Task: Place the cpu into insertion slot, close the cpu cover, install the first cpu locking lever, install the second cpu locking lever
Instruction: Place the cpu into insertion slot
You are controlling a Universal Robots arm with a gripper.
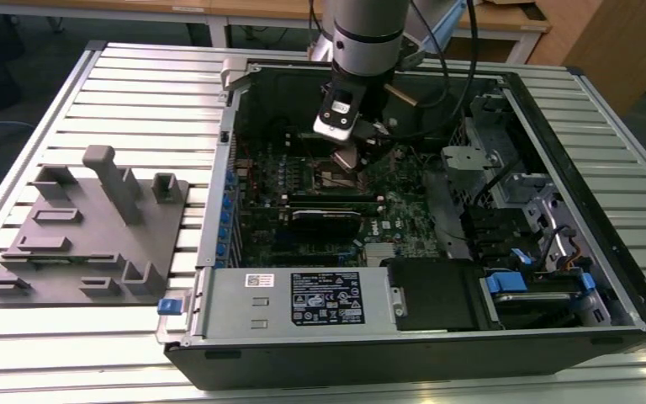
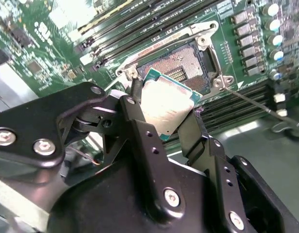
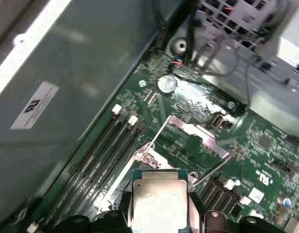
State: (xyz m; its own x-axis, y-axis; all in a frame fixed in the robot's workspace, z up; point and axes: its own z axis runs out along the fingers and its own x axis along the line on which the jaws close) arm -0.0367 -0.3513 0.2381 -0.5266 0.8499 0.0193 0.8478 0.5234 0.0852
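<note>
Slatted metal table (image 1: 98, 76) carries a grey moulded fixture (image 1: 87, 231) at the exterior view's left, then the open computer case (image 1: 413, 370). Inside it the gripper (image 1: 352, 158) clamps the cpu (image 2: 166, 109) close over the insertion slot (image 2: 181, 65). A wooden cabinet (image 1: 609, 42) stands at the right.

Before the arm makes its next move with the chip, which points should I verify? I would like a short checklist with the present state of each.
1. The cpu is clamped between the fingers of the gripper: ok.
2. The insertion slot is uncovered, with its contacts showing: ok.
3. The cpu cover is swung up off the slot: ok.
4. The locking levers stand raised: ok.
5. The cpu is above the slot, not yet seated: ok.
6. The cpu edges line up with the slot: cannot tell.
</note>
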